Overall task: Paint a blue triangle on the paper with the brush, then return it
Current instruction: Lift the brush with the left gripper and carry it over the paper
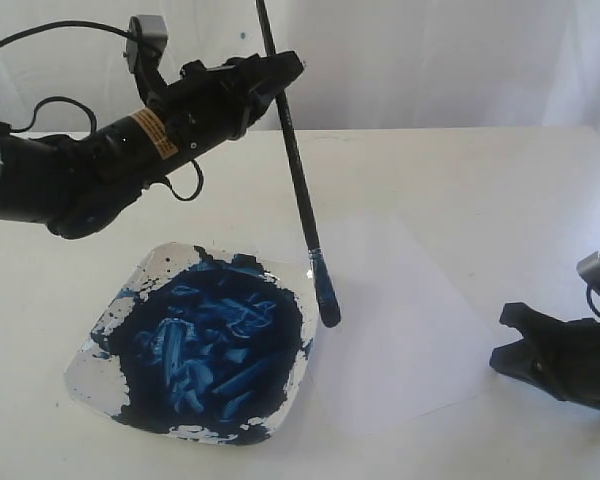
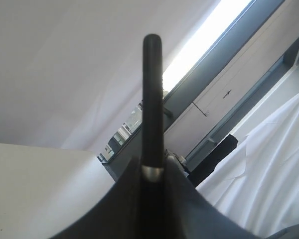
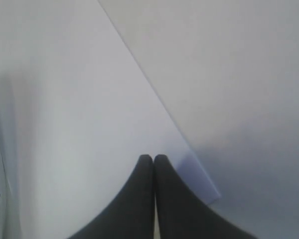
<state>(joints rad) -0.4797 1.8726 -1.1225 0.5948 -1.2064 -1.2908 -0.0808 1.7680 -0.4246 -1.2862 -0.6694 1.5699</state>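
Holding the brush (image 1: pixel 298 170) near-upright in clamped left gripper (image 1: pixel 275 72), tip down over the paper (image 1: pixel 410 310); right gripper (image 3: pixel 153 159) pressed closed, farther off.

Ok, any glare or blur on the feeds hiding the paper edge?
Exterior view: sharp and evenly lit, but the paper barely stands out from the table; wet paint in the dish glints. Left wrist view: brush soft, window strip blown out. Right wrist view: soft, paper edge readable by its faint shadow.
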